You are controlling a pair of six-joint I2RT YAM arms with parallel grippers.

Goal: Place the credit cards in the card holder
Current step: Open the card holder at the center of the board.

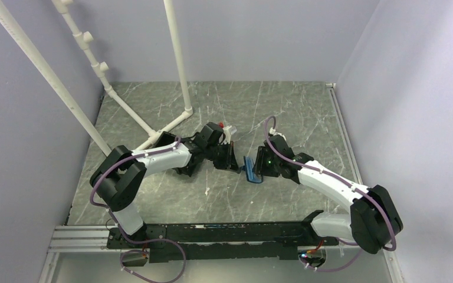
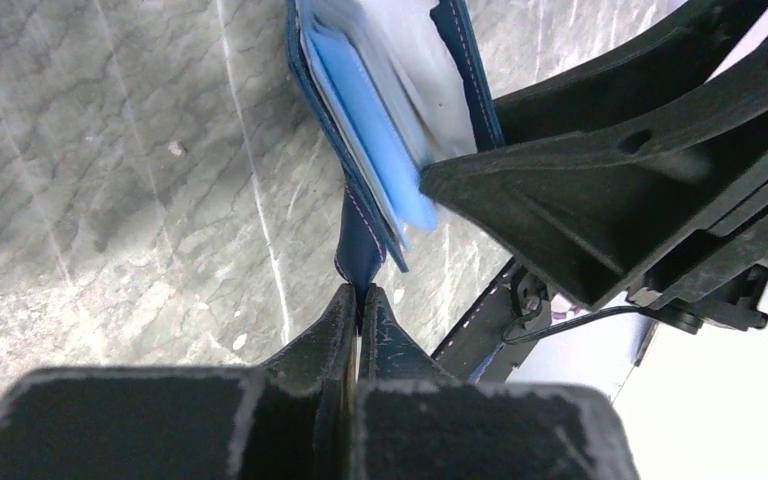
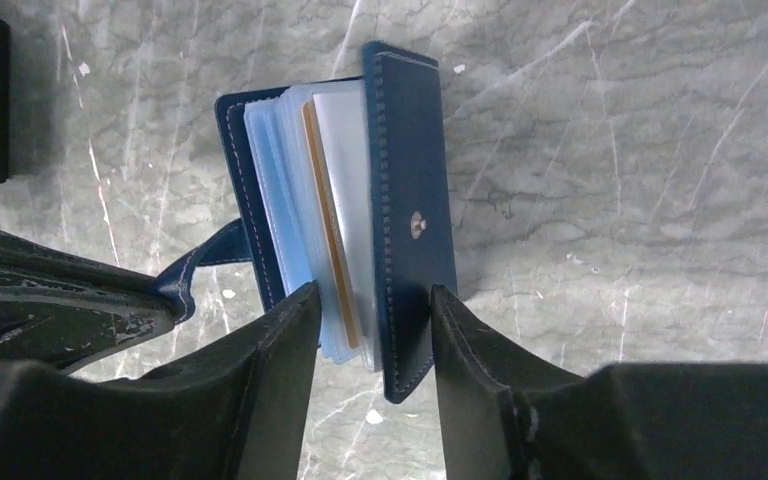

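Soft even light; left claw blurs close up.

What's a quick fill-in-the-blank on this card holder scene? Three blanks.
1. The left gripper is ____ on the card holder's strap.
2. The orange-tan card sits ____ the card holder's clear sleeves.
3. The card holder is ____, not closed, with the right gripper's fingers flanking it.
Missing: shut; inside; open.
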